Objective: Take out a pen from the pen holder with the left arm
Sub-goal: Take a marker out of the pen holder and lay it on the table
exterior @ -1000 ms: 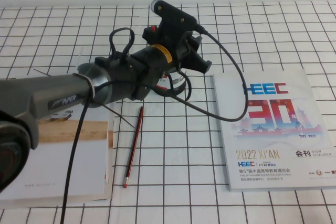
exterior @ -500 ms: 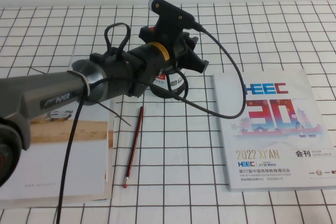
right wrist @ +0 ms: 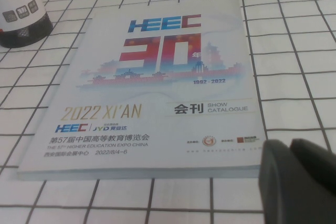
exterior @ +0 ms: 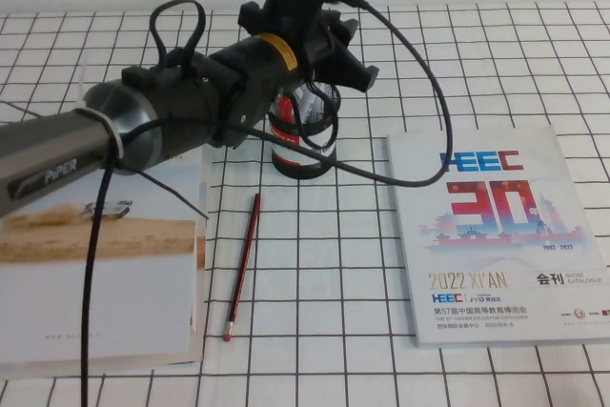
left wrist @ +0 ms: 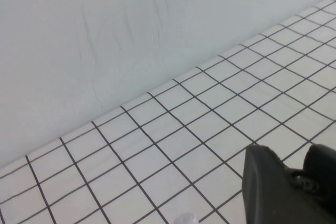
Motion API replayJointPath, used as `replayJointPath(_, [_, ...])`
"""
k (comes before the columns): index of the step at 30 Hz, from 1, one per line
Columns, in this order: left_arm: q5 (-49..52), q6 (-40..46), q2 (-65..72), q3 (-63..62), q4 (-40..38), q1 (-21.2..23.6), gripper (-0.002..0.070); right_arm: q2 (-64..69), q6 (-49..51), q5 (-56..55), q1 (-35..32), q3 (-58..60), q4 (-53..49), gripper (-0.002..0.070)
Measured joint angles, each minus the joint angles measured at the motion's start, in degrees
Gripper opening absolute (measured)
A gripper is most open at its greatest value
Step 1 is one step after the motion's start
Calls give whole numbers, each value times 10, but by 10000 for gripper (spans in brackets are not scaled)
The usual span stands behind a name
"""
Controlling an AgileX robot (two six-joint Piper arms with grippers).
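The left gripper (left wrist: 291, 174) hangs above the pen holder (exterior: 303, 140), which stands mid-counter toward the far edge. Whether it grips a pen I cannot tell. The lift should go straight up until the pen clears the rim, so the holder does not tip. A red pencil (exterior: 243, 269) lies nearer the front edge. The right gripper (right wrist: 299, 177) hovers in front of the catalogue (right wrist: 157, 77) by the right edge, and I cannot tell its grip either.

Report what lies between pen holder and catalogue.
High view: only bare gridded table, crossed above by the left arm's cable. Left hand over the pen holder; right hand near the catalogue's corner.
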Motion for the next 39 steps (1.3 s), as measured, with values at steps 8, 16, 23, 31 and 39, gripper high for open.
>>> replayJointPath(8, [19,0,-20,0,-1,0,109,0,0,0,0,0,0,-15])
replayJointPath(16, [78,-1,-106,4,-2,-3,109,0,0,0,0,0,0,-15])
replayJointPath(23, [162,-1,-178,4,-3,-18,109,0,0,0,0,0,0,-15])
replayJointPath(31, [331,-2,-231,4,-28,-41,109,0,0,0,0,0,0,-15])
replayJointPath(39, [543,-41,-216,4,-86,-43,109,0,0,0,0,0,0,-15])
